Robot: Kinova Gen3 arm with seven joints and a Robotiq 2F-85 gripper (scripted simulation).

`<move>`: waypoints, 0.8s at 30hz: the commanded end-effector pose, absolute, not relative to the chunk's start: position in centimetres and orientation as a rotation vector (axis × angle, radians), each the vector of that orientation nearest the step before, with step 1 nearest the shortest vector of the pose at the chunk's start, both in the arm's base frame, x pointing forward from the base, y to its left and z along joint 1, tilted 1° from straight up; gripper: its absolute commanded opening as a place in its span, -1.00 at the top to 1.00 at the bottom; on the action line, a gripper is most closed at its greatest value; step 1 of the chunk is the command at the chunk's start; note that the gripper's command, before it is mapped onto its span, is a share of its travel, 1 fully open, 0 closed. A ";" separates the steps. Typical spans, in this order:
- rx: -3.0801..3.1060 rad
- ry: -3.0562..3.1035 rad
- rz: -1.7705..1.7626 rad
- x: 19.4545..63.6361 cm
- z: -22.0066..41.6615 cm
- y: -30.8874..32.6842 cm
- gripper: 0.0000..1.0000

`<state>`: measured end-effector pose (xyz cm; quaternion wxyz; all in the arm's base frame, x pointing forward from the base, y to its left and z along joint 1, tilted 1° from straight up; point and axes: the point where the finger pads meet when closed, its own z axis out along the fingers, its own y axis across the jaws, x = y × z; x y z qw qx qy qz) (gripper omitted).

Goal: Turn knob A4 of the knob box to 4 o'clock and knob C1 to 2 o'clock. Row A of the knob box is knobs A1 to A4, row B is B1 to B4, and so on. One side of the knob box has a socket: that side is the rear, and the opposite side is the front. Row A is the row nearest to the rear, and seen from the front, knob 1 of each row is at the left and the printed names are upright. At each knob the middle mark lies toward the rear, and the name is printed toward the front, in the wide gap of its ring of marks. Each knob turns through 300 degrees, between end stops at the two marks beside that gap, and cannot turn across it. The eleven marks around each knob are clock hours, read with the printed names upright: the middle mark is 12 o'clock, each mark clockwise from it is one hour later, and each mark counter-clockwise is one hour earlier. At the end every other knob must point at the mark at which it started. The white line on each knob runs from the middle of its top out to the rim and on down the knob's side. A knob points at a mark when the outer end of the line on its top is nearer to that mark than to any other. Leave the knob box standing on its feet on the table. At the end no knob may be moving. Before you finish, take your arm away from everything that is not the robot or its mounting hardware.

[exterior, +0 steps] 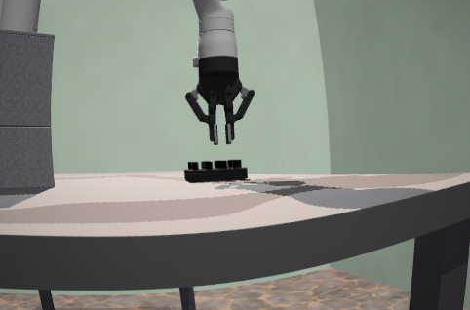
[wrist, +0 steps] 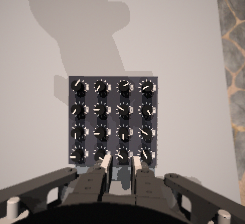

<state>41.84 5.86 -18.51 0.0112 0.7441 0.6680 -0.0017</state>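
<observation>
The black knob box [exterior: 215,171] stands on its feet on the table, with four rows of four black knobs, each with a white line. In the wrist view the box [wrist: 114,120] lies straight ahead, and its printed names are too small to read. My gripper [exterior: 221,140] hangs clearly above the box and touches no knob. Its fingers stand a narrow gap apart with nothing between them. In the wrist view the fingertips frame the third knob from the left in the nearest row [wrist: 123,154], seen from above.
The arm's grey pedestal [exterior: 24,109] stands at the left on the table. The table's curved front edge [exterior: 234,246] runs across the exterior view. In the wrist view the table's edge and the stone floor [wrist: 243,100] show at the right.
</observation>
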 end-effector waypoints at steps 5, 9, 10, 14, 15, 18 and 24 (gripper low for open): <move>2.313 2.092 -0.003 41.9 -18.4 5.9 0.62; 2.284 2.125 -0.005 41.9 -18.4 5.9 0.62; 2.267 2.143 -0.006 41.9 -18.4 5.9 0.62; 2.159 2.255 -0.013 41.7 -18.3 5.9 0.62; 2.121 2.292 -0.015 41.7 -18.3 5.9 0.62; 1.975 2.423 -0.021 41.6 -18.1 5.8 0.62; 1.711 2.621 -0.029 41.5 -17.9 5.8 0.62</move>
